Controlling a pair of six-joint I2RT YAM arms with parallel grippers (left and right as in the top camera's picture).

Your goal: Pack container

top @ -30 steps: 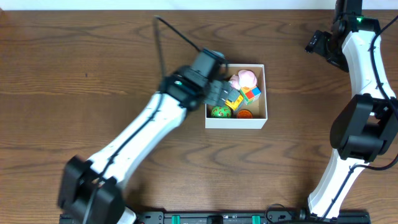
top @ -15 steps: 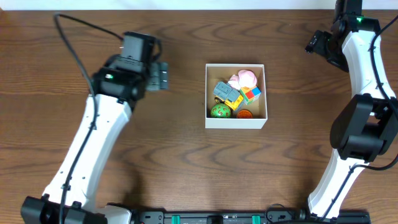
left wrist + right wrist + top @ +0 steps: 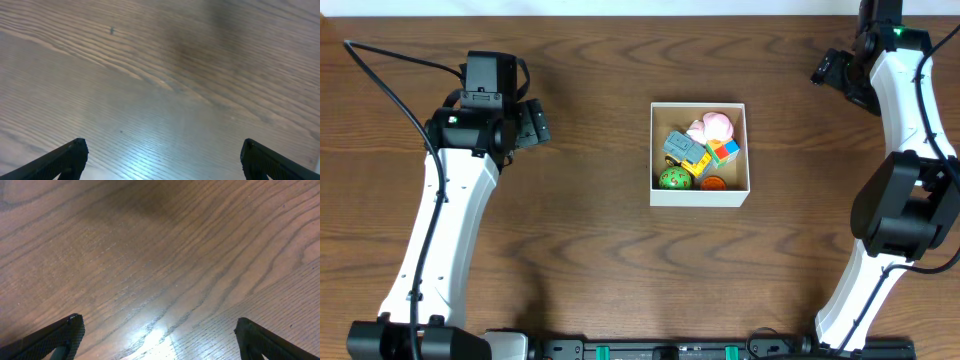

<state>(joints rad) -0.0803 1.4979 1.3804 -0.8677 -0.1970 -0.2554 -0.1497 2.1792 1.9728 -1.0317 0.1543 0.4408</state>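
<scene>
The container (image 3: 700,194), a square white-walled box, sits a little right of the table's middle. Inside it lie several small toys: a pink one (image 3: 717,125), a grey block (image 3: 682,146), a multicoloured cube (image 3: 724,151), a green ball (image 3: 673,179) and an orange piece (image 3: 713,183). My left gripper (image 3: 532,124) hovers well to the left of the box, open and empty; its wrist view shows only bare wood between the fingertips (image 3: 75,150). At the far right rear my right gripper (image 3: 823,68) is open too, with bare wood between its fingertips (image 3: 72,325).
The wooden table (image 3: 590,260) spreads around the box. A black cable (image 3: 390,62) loops from the left arm over the table's left rear. The right arm's white links (image 3: 905,110) stand along the right edge.
My left arm has swung away from the container, from over its left wall to the table's left rear, jaws open throughout. The right arm has stayed still.
</scene>
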